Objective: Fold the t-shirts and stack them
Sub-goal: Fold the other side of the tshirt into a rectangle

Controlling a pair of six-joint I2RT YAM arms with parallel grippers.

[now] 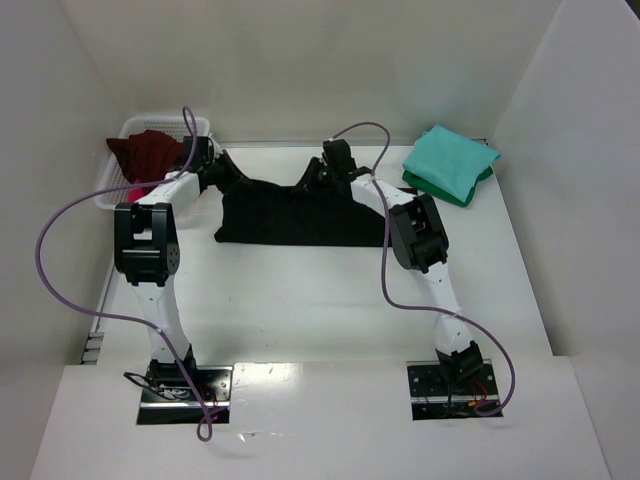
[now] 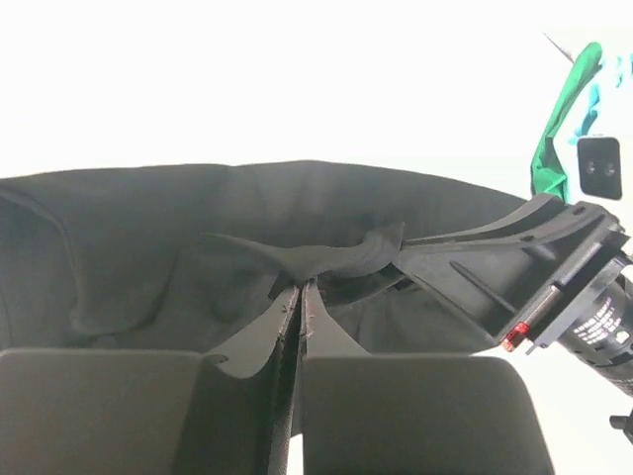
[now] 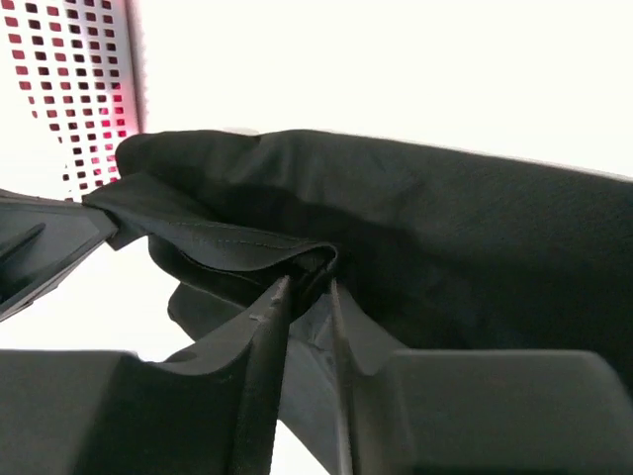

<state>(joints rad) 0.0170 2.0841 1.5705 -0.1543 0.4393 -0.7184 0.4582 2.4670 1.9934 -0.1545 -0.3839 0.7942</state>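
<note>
Black t-shirt (image 1: 300, 215) lay spread on the white table (image 1: 330, 300), mid-field toward the far wall, bunched and lifted along its far edge. Both arms reached to that edge.

Left gripper (image 1: 213, 170) was at the shirt's far left corner. In the wrist view its jaws were pressed together, with a thin fold of black cloth pinched at the tips. Right gripper (image 1: 325, 168) was at the far edge near the shirt's middle. Its jaws were nearly together, clamped on a stitched hem, and the cloth draped away to the right. A band of fabric ran between the two grippers.

White lattice basket (image 1: 135, 128) stood in the far left corner, just beside the left gripper. A maroon shirt (image 1: 148, 150) was heaped in it and spilling over the rim.

Far right: a folded teal shirt (image 1: 450, 160) sat on top of a dark green one (image 1: 452, 193), of which only the near edge showed. That stack was well apart from the black shirt.
</note>
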